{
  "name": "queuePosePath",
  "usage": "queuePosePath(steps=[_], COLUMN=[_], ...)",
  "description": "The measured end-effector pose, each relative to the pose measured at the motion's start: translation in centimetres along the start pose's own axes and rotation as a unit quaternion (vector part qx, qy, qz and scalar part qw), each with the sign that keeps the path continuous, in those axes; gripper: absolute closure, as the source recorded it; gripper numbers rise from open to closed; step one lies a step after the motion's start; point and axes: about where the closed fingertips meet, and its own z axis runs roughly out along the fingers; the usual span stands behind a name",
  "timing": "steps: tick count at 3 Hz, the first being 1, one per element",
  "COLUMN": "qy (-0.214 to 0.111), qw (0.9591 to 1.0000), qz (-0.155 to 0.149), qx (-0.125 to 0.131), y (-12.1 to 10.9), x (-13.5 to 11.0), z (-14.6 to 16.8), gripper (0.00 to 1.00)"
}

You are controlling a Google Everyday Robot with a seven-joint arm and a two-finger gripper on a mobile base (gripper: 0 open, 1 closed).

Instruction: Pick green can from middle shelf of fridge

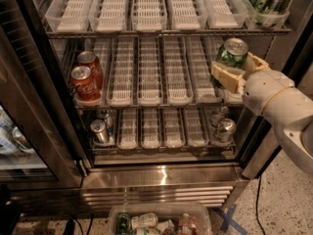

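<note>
The green can (231, 55) with a silver top stands at the right end of the middle shelf (156, 77) of the fridge (161, 180). My gripper (234, 71), with pale yellow fingers (226, 77), is shut around the can's lower body from the right. The can looks lifted slightly off its white lane and tilted a little. My white arm (283, 106) reaches in from the right, past the door frame.
Two red cola cans (86, 80) stand at the shelf's left end. Silver cans sit on the bottom rack at left (100, 129) and right (225, 129). A tub with green items (264, 4) is on the top rack. A bin of bottles (159, 222) lies on the floor.
</note>
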Motion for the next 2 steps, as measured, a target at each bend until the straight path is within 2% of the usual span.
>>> queuePosePath(steps=[1,2], qy=[0.000,0.003], qw=[1.0000,0.9991], qz=[0.000,-0.003], qx=[-0.001,-0.042], y=[0.1,3.1], x=[0.0,0.5], z=[0.0,-0.3], gripper=[1.00,1.00])
